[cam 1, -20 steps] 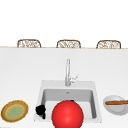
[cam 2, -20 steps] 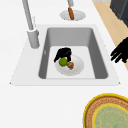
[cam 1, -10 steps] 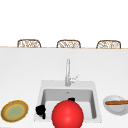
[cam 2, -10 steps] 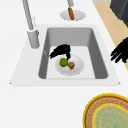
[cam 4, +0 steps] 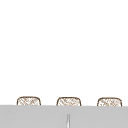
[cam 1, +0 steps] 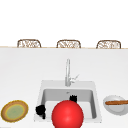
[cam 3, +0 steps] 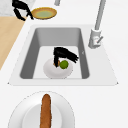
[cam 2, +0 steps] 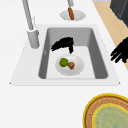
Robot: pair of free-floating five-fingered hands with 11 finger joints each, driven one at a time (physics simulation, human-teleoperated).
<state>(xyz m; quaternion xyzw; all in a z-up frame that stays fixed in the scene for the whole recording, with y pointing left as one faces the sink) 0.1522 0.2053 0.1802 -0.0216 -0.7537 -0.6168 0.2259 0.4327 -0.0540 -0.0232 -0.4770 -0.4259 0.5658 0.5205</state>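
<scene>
The right hand [cam 2: 62,45] hangs inside the sink [cam 2: 100,65], fingers curled downward just above the white plate [cam 2: 76,70] on the sink floor, which carries a green ball [cam 2: 64,62] and a brown lump [cam 2: 71,65]. It grips nothing and has risen since before. The left hand [cam 2: 121,52] stays open at the sink's front left edge.

White plate [cam 2: 75,70] in sink: green ball [cam 2: 64,62], brown lump [cam 2: 71,65].
</scene>
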